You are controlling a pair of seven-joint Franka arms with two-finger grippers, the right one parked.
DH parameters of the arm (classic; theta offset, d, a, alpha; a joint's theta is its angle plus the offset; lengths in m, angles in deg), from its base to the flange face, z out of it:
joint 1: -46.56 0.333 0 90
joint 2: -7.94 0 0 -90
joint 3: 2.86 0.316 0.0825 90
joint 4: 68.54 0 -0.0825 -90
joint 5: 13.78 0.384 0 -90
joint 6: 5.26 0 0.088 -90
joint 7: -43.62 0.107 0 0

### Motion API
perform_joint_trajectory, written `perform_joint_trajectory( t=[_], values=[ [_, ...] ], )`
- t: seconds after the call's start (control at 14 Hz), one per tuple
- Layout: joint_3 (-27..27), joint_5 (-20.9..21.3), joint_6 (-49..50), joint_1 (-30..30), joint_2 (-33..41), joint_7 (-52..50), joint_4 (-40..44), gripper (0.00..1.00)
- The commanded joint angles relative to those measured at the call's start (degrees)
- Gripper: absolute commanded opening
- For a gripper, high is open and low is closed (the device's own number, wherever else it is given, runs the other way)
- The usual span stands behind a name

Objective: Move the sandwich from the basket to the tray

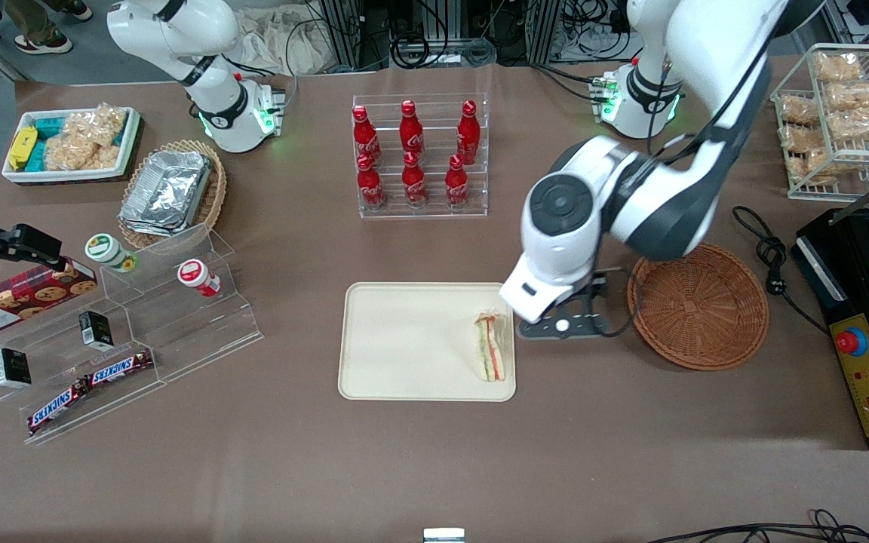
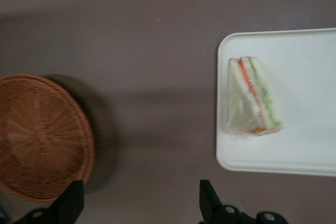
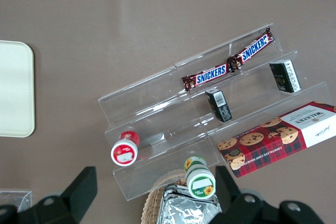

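One tray [image 1: 404, 339], bare apart from one sandwich [image 1: 490, 348] lying just inside its rim at the working arm's end. One basket [image 1: 698, 305], nothing in it, well apart from the tray. Gripper [image 2: 140, 203] above bare table between them, jaws wide open, holding nothing.

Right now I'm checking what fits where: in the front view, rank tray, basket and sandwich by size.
1. tray
2. basket
3. sandwich, lying on the tray.
Gripper hovers between tray and basket, fingers open.
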Motion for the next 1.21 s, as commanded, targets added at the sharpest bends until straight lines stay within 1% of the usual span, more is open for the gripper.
perform_joint_trajectory(
  t=[0.0,0.07,0.14,0.29,0.36,0.57,0.64,0.71,0.79,0.86,0.93,1.0,1.07,1.14],
  values=[
    [0.15,-4.96,6.9,6.41,6.05,7.11,-1.53,0.99],
    [0.32,-8.56,9.89,8.78,6.84,7.81,-0.13,0.99],
    [0.15,-9.55,11.93,11.94,7.37,8.95,1.36,0.99],
    [0.32,-9.82,14.05,14.68,9.3,17.44,3.3,0.99],
    [0.41,-9.47,14.58,15.56,10.62,20.01,3.31,0.99],
    [0.15,-10.44,16.6,22.32,13.35,25.72,3.22,0.99],
    [0.41,-10.87,17.04,23.12,13.96,28.27,3.14,0.99],
    [1.54,-11.22,18.0,22.69,14.49,29.6,3.05,1.0],
    [5.82,-11.58,18.53,19.99,14.93,29.96,3.05,1.0],
    [13.34,-13.93,18.63,13.96,15.54,30.05,3.05,1.0],
    [21.95,-17.43,18.54,8.59,16.33,30.4,2.87,1.0],
    [27.34,-19.64,18.54,4.45,16.69,31.79,2.78,1.0],
    [31.14,-20.27,18.54,1.89,16.95,33.37,2.61,1.0],
    [32.04,-20.37,18.54,1.51,16.96,33.74,2.52,1.0]
  ],
)
